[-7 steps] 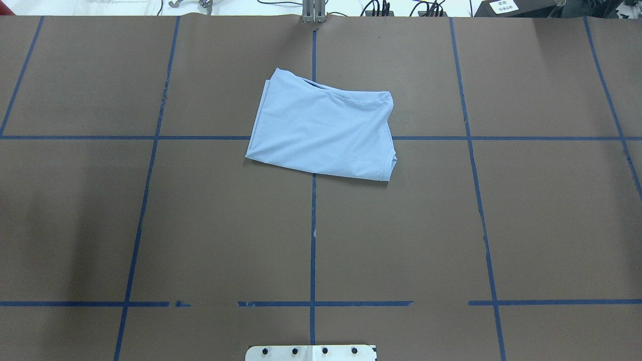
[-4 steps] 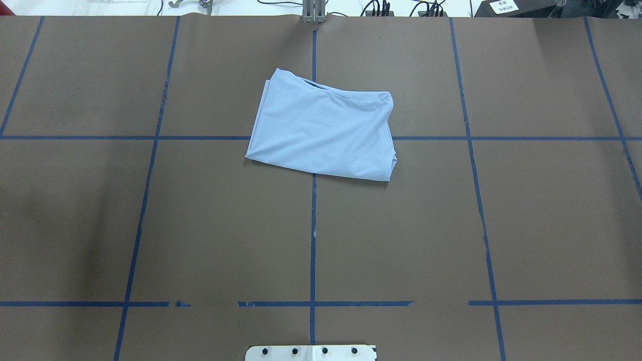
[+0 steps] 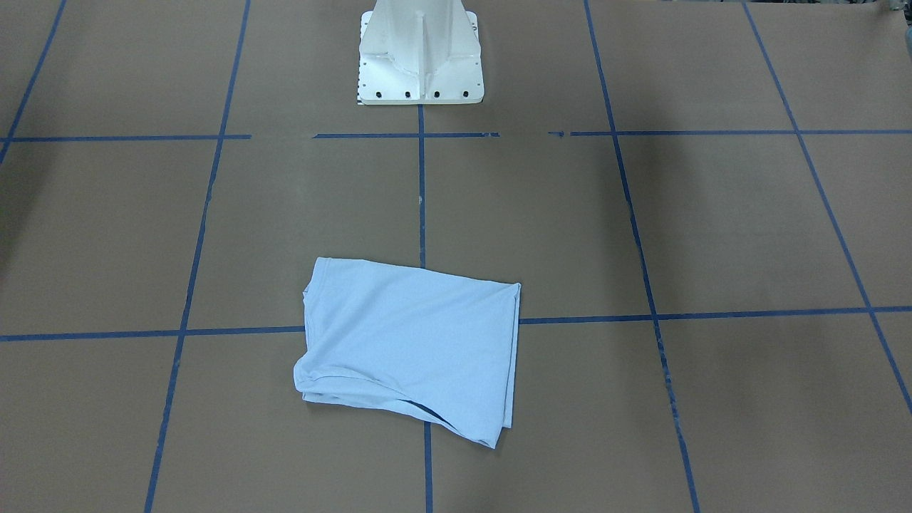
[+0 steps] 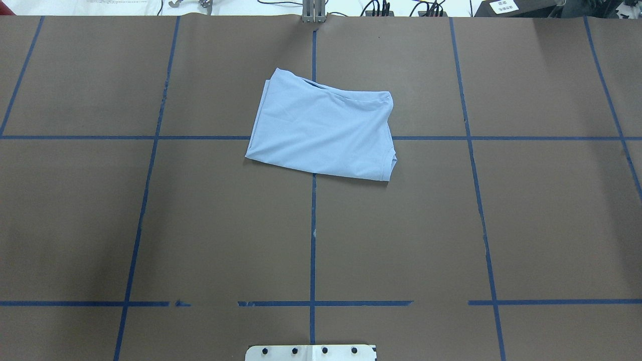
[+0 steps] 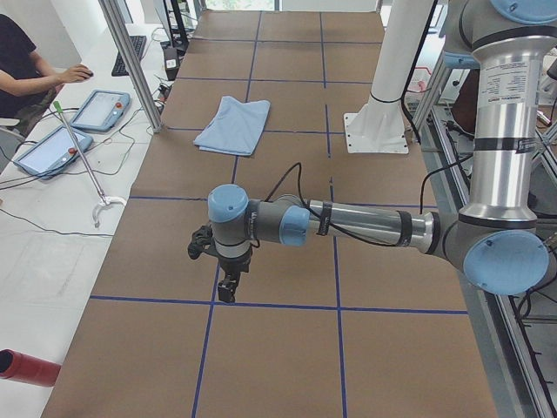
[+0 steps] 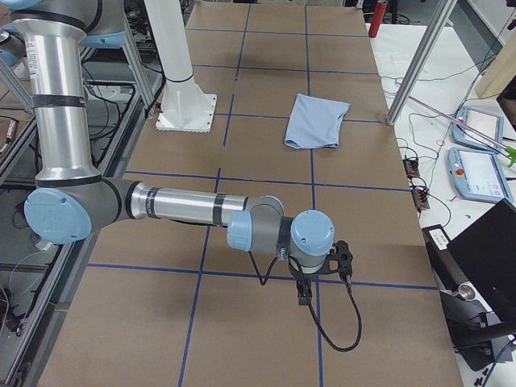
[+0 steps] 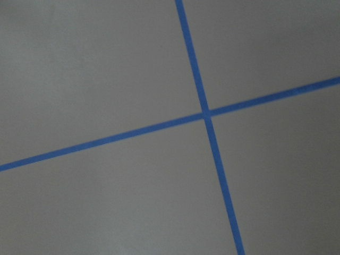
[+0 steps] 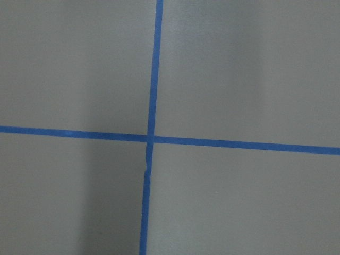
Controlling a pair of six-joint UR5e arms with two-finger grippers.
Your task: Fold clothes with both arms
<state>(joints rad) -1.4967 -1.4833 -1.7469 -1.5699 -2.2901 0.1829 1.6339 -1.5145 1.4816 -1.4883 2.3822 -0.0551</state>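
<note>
T-shirt (image 4: 321, 130) lies folded into a compact rectangle on the table (image 4: 200, 225), over a crossing of blue tape lines (image 4: 501, 138) at the far middle, so you may judge the folding finished or nearly so (one far corner sits uneven). The left gripper (image 5: 228, 287) and right gripper (image 6: 304, 292) hang over opposite table ends, well apart from it, with nothing in them. How far they are open cannot be told, and any further fold calls for bringing both in to the cloth's edges.

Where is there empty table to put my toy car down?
Nearly everywhere. The brown squares between the T-shirt and the white base are bare, as are those either side of the shirt. Taken: the shirt's spot, and the two ends, where the left claw and the right claw hang.
</note>
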